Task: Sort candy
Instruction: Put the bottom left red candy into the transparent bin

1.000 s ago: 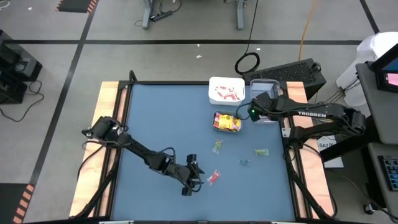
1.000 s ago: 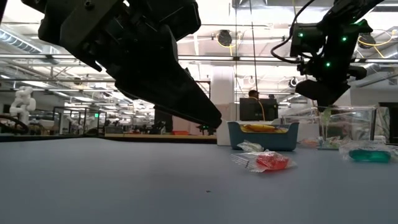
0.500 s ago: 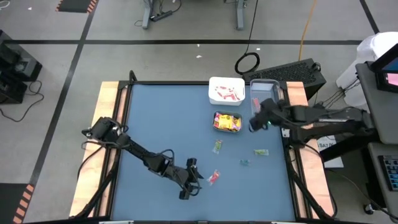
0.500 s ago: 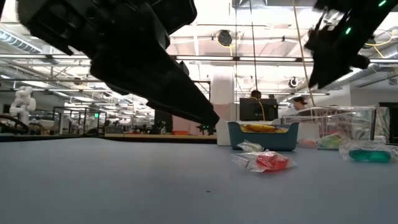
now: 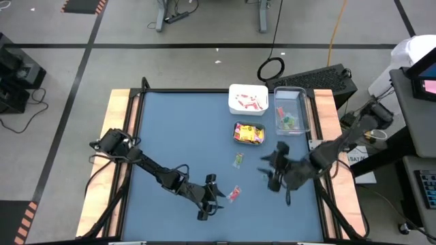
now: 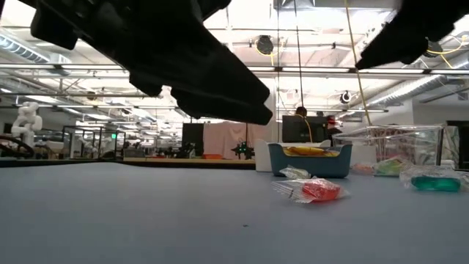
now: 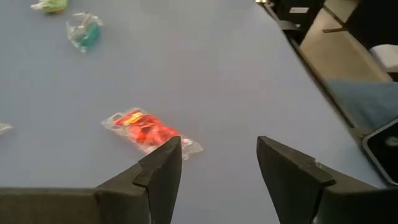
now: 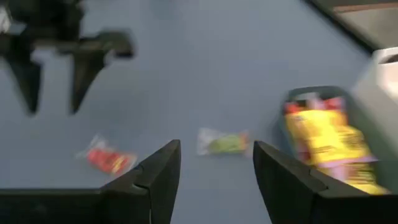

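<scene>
Blue table (image 5: 177,129): teal tub (image 5: 249,134) of yellow packets (image 5: 251,135); both jaws open, empty.

Right arm (image 5: 320,158) hides the green candy; clear container's (image 6: 387,150) contents indistinct.

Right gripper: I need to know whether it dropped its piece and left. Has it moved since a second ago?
Yes. The right gripper has swung from beside the clear container toward the table's near edge.
</scene>
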Robot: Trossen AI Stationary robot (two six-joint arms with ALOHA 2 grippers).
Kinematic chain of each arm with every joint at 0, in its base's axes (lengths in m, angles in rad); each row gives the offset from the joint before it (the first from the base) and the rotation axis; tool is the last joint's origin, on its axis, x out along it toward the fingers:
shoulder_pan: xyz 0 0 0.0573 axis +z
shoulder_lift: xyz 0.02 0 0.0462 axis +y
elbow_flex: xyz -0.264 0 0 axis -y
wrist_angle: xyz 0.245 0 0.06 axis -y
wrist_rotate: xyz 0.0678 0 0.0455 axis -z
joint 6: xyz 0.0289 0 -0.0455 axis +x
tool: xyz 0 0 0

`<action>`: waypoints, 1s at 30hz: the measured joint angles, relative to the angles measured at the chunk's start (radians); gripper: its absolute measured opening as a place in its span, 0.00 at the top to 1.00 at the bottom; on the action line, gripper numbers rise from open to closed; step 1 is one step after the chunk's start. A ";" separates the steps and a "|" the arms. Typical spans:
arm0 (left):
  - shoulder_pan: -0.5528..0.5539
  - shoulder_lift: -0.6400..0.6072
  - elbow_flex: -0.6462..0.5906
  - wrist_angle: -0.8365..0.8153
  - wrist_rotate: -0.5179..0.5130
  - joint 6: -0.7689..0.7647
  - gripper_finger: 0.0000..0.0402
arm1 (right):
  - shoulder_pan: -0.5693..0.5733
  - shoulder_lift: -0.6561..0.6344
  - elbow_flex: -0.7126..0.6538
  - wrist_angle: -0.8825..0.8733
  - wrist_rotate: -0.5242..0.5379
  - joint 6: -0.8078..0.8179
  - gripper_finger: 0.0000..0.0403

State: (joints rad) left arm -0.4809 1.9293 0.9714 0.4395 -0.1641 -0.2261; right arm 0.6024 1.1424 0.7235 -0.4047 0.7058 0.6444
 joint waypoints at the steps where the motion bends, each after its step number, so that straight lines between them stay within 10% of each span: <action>1: 0.001 0.000 0.000 -0.003 -0.002 0.000 0.47 | 0.016 0.040 0.000 0.025 -0.001 0.000 0.52; 17: 0.017 0.000 0.000 -0.118 0.000 0.003 0.47 | 0.083 0.502 0.000 0.449 -0.056 -0.124 0.52; 30: 0.017 0.000 0.000 -0.139 -0.006 0.003 0.47 | -0.017 0.634 0.000 0.684 -0.203 -0.214 0.49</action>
State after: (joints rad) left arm -0.4643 1.9290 0.9710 0.3004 -0.1699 -0.2234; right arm 0.5853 1.7763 0.7238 0.2793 0.5027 0.4300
